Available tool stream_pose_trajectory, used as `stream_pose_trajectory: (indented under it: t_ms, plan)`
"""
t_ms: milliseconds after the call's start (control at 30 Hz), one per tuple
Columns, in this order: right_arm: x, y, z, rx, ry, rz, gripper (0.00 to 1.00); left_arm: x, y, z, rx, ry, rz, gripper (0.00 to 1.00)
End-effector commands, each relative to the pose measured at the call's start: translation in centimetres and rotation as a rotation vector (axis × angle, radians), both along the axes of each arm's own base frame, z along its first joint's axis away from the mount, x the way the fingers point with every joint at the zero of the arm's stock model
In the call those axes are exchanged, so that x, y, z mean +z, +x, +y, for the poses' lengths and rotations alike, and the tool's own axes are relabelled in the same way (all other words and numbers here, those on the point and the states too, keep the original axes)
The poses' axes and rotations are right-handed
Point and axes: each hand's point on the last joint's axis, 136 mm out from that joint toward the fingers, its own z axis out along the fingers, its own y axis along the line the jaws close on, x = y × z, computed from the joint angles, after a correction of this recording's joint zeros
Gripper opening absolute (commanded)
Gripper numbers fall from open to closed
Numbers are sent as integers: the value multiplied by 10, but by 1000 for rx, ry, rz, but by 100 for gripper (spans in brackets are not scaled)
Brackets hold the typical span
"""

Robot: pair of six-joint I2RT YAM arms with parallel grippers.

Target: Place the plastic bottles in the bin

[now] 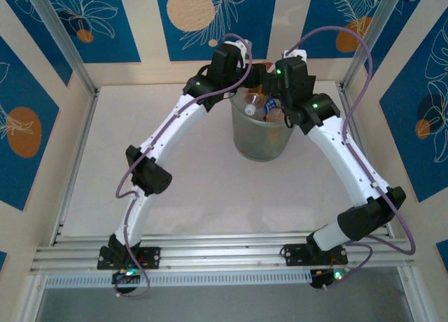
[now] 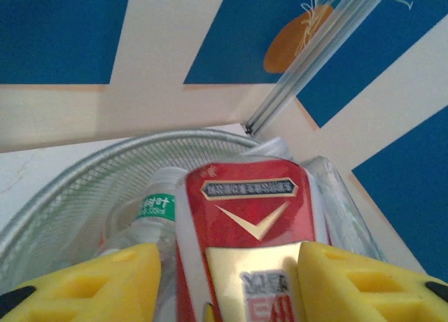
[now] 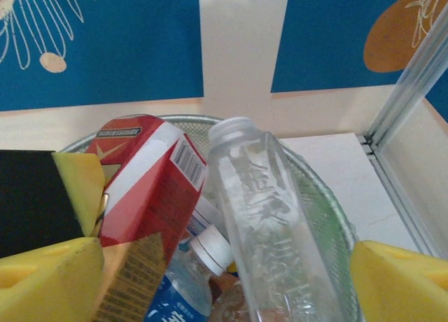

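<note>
The bin (image 1: 259, 143) stands at the back middle of the table with both grippers over its mouth. Inside lie plastic bottles: a tall clear one (image 3: 273, 210) with a white cap, a blue-labelled one (image 3: 175, 294) and a green-labelled one (image 2: 155, 204). A red carton (image 2: 245, 203) stands tilted above the rim, and my left gripper (image 2: 231, 280) is part open at it. In the right wrist view one left finger (image 3: 73, 182) presses the carton's (image 3: 150, 189) side. My right gripper (image 3: 224, 280) is open wide, with the clear bottle between its fingers but untouched.
The bin's mesh-like rim (image 3: 329, 203) curves close under both grippers. An aluminium frame post (image 2: 315, 63) and the blue-and-cream back wall rise just behind the bin. White tabletop (image 1: 196, 189) lies in front of the bin between the two arms.
</note>
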Motion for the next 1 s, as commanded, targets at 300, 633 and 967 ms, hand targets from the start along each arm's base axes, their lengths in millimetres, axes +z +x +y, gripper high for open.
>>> stream_pose_trajectory:
  t_ms: [300,633,967]
  plan:
    - [-7,29,30,60,8,54,78,43,31,59,132,-97,-45,59]
    - [-63,40,40,46,-46,215,67,49,25,114,241,19,-52,62]
    - [-71,64,21,-55,-77,248,62,79,-9,184,409,98,-185,64]
